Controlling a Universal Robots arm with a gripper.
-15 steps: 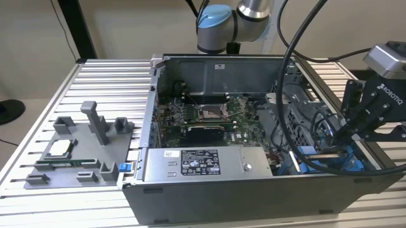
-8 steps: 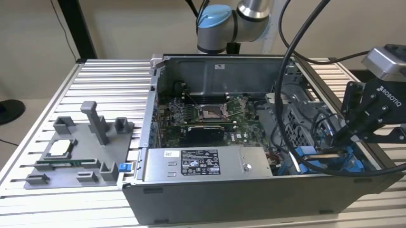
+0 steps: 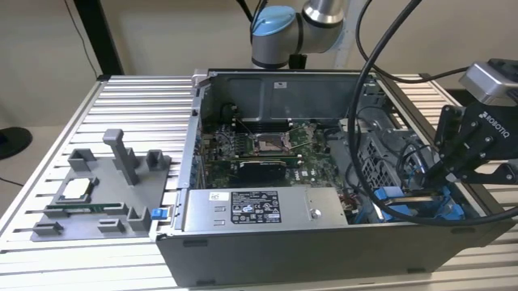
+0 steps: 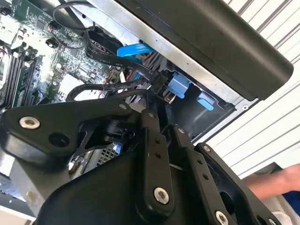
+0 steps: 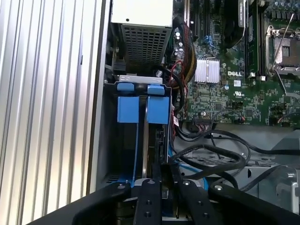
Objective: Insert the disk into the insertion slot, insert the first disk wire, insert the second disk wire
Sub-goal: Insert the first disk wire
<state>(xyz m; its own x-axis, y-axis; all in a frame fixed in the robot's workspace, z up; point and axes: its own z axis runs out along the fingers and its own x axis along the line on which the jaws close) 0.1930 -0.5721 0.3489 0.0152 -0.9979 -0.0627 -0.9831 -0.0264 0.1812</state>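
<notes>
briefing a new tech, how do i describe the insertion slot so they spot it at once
Start at the open computer case on the slatted table. Beside the silver power-supply box, toward the exterior view's right, lies the insertion slot: the only narrow bay with bright blue plastic clips.

The gripper point(image 3: 427, 179) is matt black, probably painted metal, set with bright steel screws point(image 4: 161, 195). Just ahead of it the blue clips point(image 5: 158, 110) are smooth plastic with a slight gloss. The cables point(image 5: 211, 152) beside it wear black rubbery sheathing. The case point(image 3: 324, 254) around it is dull grey sheet metal, and the table point(image 3: 137, 103) beneath is ribbed, brushed aluminium.
</notes>
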